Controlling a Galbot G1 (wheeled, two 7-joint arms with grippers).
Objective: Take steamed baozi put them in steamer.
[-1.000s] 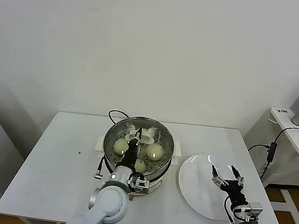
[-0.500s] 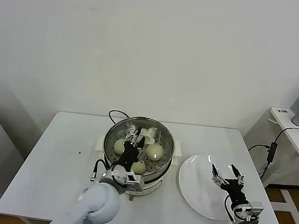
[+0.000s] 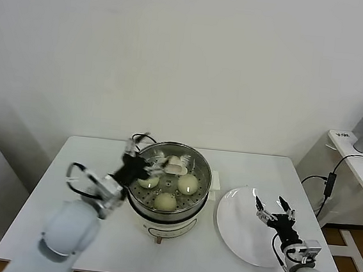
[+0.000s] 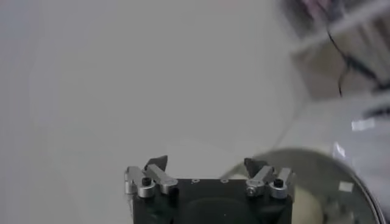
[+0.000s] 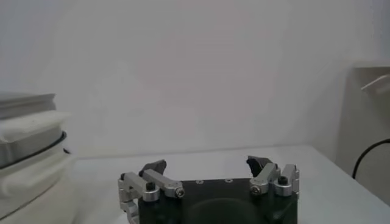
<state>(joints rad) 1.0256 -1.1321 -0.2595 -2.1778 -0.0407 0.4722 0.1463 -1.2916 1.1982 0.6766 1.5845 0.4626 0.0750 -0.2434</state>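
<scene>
The steamer (image 3: 180,217) is a shiny steel pot on a white base, mid-table. Several cream-white baozi lie on its perforated floor: one at the left (image 3: 148,181), one at the right (image 3: 188,183), one at the front (image 3: 165,201), and a pale one at the back (image 3: 175,164). My left gripper (image 3: 138,160) hovers at the pot's back-left rim, open and empty. Its wrist view shows the jaws spread (image 4: 206,164), with the steamer rim (image 4: 341,176) blurred beside them. My right gripper (image 3: 274,212) hangs open and empty over the white plate (image 3: 239,241); its wrist view (image 5: 207,164) shows the same.
A black cord (image 3: 141,136) runs from behind the steamer. The white table (image 3: 61,182) has bare surface left of the pot. A side desk (image 3: 359,163) with a cable stands off to the right, beyond the table edge. The steamer's base (image 5: 27,152) shows in the right wrist view.
My left gripper has opened and drawn back from above the steamer to its back-left rim, the arm swinging left. The front baozi now shows whole. The right gripper has barely moved.
</scene>
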